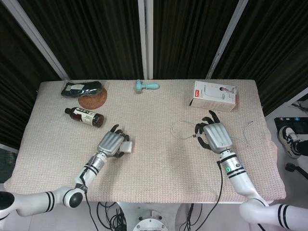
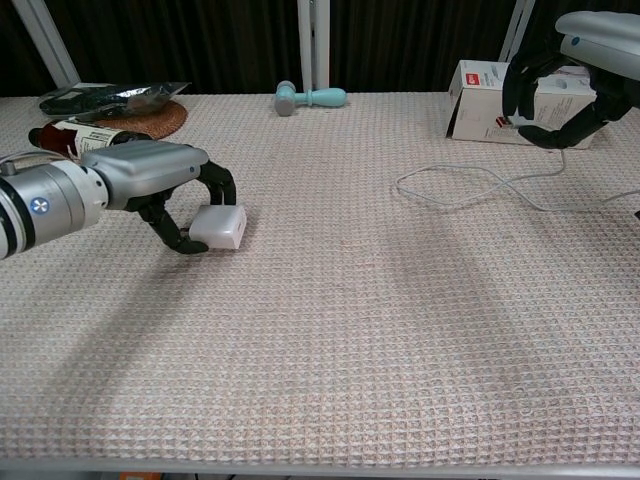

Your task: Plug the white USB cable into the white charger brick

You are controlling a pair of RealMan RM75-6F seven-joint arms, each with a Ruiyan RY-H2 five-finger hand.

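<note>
The white charger brick [image 1: 126, 146] [image 2: 221, 227] lies on the woven table mat at the left. My left hand [image 1: 111, 143] [image 2: 150, 181] curls over it and grips it, fingers on its top and thumb at its near-left side. The white USB cable [image 1: 180, 127] [image 2: 468, 187] loops across the mat at the right, one end held up in my right hand's fingers. My right hand [image 1: 216, 136] [image 2: 571, 68] hovers over the cable with its fingers spread and bent, holding its plug. The hand hides part of the cable in the head view.
A white product box [image 1: 215, 95] [image 2: 497, 104] stands behind the right hand. A teal handled tool [image 1: 147, 86] [image 2: 311, 97] lies at the back centre. A brown bottle [image 1: 85, 116] [image 2: 84, 135], a cork coaster [image 1: 94, 100] and a dark pouch [image 1: 80, 88] sit back left.
</note>
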